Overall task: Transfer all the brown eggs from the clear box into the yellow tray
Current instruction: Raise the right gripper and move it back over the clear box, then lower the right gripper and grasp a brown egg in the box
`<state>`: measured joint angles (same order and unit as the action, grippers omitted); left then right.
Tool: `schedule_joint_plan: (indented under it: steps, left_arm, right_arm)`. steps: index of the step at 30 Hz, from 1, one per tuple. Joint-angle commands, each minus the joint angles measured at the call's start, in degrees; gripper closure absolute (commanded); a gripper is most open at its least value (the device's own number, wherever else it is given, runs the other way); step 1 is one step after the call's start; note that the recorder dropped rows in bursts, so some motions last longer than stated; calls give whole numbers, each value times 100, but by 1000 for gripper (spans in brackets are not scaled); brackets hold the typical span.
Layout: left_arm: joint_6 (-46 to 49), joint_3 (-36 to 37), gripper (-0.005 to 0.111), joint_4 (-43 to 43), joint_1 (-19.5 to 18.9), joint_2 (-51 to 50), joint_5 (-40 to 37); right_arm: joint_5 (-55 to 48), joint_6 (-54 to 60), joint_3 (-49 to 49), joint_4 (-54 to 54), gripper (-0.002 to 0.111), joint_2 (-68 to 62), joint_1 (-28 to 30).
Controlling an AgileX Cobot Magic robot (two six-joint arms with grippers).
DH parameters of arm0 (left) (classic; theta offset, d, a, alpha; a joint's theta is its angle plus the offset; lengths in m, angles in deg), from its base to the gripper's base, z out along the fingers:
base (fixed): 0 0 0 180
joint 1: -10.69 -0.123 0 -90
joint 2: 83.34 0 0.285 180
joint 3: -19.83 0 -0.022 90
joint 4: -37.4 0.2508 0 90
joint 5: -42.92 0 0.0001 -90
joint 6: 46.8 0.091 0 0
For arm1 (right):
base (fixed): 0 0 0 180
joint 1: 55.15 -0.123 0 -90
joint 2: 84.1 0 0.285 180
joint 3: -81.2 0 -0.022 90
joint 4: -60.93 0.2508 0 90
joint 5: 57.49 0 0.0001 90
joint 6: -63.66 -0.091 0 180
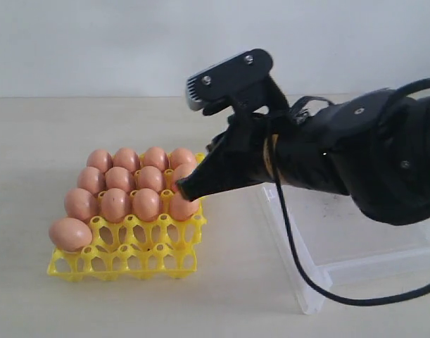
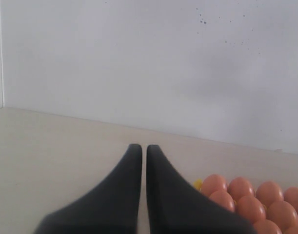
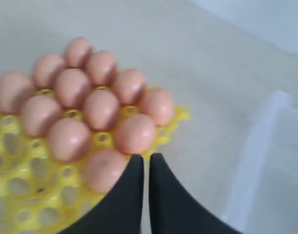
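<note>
In the exterior view I had the right gripper (image 1: 181, 187), black and pointed, with its jaws pressed together on nothing. Its tip hung at the 3 o'clock edge of the bright yellow square openwork plastic tray (image 1: 141, 257), just beside the end egg of the third row. The smooth orange-brown oval eggs (image 1: 119, 179) sat in that tray. I counted three full rows of four across the 12 o'clock side and one more alone at the 7 o'clock corner. The rest of the cups at 6 o'clock showed bare yellow lattice.

The shallow clear plastic box (image 1: 355, 271) lay at 3 o'clock of the tray, apart from it on the pale wooden table (image 1: 222, 303). The arm covered much of it, and a black cable (image 1: 292, 246) looped across its near wall.

My right wrist camera confirmed the pinched fingertips (image 3: 139, 163) above the tray's edge. The left gripper (image 2: 144, 147) was likewise closed and empty, over the bare table with eggs beside it.
</note>
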<state>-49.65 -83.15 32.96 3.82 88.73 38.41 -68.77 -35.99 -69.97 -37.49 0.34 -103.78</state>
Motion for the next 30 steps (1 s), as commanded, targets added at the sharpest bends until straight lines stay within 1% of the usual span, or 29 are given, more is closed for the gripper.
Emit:
schedule_joint_plan:
  steps: [1,3,4,6,7,9,12,14,15,17,20,22,23,25,27,29,30]
  left_arm:
    - [-51,20,103,-51,10,14,11]
    - [-51,20,103,-51,10,14,11]
    - [-51,20,103,-51,10,14,11]
    - [-51,20,103,-51,10,14,11]
    - [-51,20,103,-51,10,14,11]
    - [-51,20,103,-51,10,14,11]
    - [-51,20,103,-51,10,14,-1]
    - [-51,20,103,-51,10,14,-1]
    - [-51,20,103,-51,10,14,-1]
    - [-51,20,103,-51,10,14,-1]
    - [-51,20,103,-51,10,14,-1]
    - [-51,20,103,-51,10,14,-1]
    - [-51,20,103,-51,10,14,-1]
    - [-51,20,103,-51,10,14,15]
    - [-51,20,103,-51,10,14,15]
    - [-51,20,103,-51,10,14,15]
    - [-51,20,103,-51,10,14,15]
  right_arm:
    - [-1717,1594,76,1239,109,129,12]
    - [-2489,2819,-43,2014,109,129,108]
    - [-2768,3247,-105,2376,109,129,219]
    - [-2989,4182,-313,3137,109,129,694]
    - [-2891,4532,-395,3478,109,129,1017]
    - [-2363,5552,-609,4684,109,129,1706]
    - [-1837,7846,-905,6831,109,33,2539]
    - [-2061,9075,-1203,7861,109,-140,2913]
    - [-2325,9503,-1383,8195,109,-285,3066]
    - [-2897,9745,-1751,8306,109,-641,3280]
    - [-3336,9965,-2186,8288,109,-1174,3411]
    - [-3368,10075,-2406,8300,107,-1515,3411]
    - [-3334,10138,-2511,8300,104,-1666,3411]
    - [-3295,10258,-2748,8300,95,-1912,3411]
    - [-3245,10285,-2928,8300,81,-2112,3411]
    - [-3179,10275,-3103,8300,64,-2315,3411]
    - [-3164,10260,-3177,8316,58,-2414,3411]
